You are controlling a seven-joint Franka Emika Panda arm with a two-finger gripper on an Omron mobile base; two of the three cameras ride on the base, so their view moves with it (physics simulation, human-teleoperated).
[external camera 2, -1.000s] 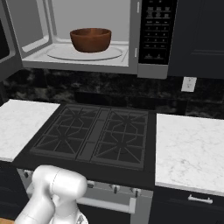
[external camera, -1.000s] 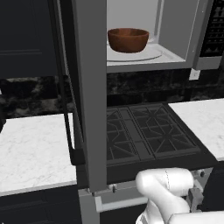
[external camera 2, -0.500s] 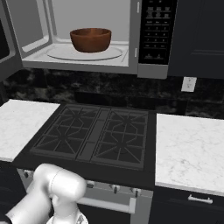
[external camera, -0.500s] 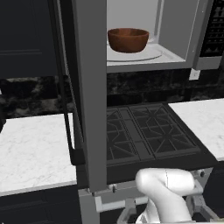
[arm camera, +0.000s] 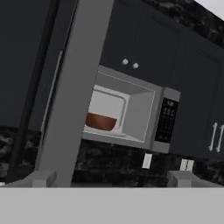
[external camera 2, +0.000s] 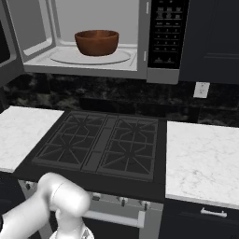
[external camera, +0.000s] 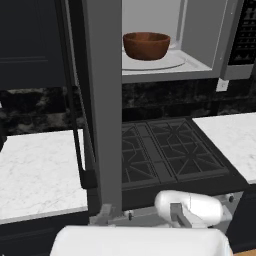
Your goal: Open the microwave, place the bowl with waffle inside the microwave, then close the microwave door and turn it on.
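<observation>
Microwave (external camera 2: 158,42) mounted above the stove, cavity exposed, pale grey inside. Microwave door (external camera: 102,100) swung fully out to the left, seen edge-on from the left base view as a tall grey slab with its dark bar handle (external camera: 75,130) on the outer side. Bowl (external camera 2: 96,42) sits on the round turntable plate (external camera 2: 119,58) inside the cavity, roughly centred, upright. Waffle: cannot see it from here; the bowl's rim hides whatever lies within.

Progress, as I judge it: opening done, bowl placed inside. Left to do: swing the door shut, then press a button on the black panel (external camera 2: 169,32) at the microwave's right.

The hand is pulled back low in front of the stove. In the hand view its two finger tips (arm camera: 41,178) stand far apart at the bottom corners, jaws spread wide, nothing between them. It looks up at the door edge and the open cavity, well apart from both.

Count:
- one microwave, one door
- one bowl
- one stove (external camera 2: 100,147), four grate sections as far as I can make out
- two stretches of white marble counter (external camera 2: 200,158), one either side of the stove
- one wall outlet (external camera 2: 201,89) under the panel in the right base view; the hand view shows two pale plates there.
</observation>
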